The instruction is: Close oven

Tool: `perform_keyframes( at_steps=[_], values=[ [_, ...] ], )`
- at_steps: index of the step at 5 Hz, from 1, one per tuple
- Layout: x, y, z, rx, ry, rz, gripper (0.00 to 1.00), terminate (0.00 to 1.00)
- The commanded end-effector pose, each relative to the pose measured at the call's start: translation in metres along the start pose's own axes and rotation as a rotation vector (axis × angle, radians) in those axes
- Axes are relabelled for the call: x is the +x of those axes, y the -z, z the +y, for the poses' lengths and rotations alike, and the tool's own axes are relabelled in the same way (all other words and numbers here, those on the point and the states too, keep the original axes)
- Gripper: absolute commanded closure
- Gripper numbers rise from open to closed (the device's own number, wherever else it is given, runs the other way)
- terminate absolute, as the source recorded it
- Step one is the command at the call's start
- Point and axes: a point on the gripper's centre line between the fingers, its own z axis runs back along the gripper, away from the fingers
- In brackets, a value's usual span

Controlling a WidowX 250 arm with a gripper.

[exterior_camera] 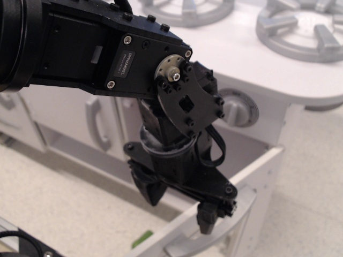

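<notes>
arm: black, angled down | fingers (179, 206): pointing down, spread apart, empty

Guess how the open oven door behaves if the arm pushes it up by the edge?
The oven door looks like a rigid white panel, so it probably swings as one piece without flexing. It appears thin and light, likely needing little force. The bar handle looks smooth; the fingers might slip along it.

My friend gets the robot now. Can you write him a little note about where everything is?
Gripper: low over the oven door's top edge, fingers pointing down; open or shut is hard to tell, and it holds nothing visible.
Oven door: hanging open, swung out and down, silver bar handle just below the gripper.
Done: arm brought to the door.
Left: push the door up until the oven is shut.
</notes>
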Motion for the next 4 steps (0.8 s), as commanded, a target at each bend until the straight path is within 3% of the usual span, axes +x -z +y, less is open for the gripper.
perform_keyframes(
  at_steps=[1, 2, 4],
  values=[
    [0.000, 0.000, 0.000, 0.000, 0.000, 0.000, 0.00, 0.00],
    [-0.009, 0.006, -0.006, 0.022, -0.019, -0.016, 0.00, 0.00],
    [-0.008, 0.027, 0.022, 0.074, 0.198, -0.064, 0.00, 0.00]
  ],
)
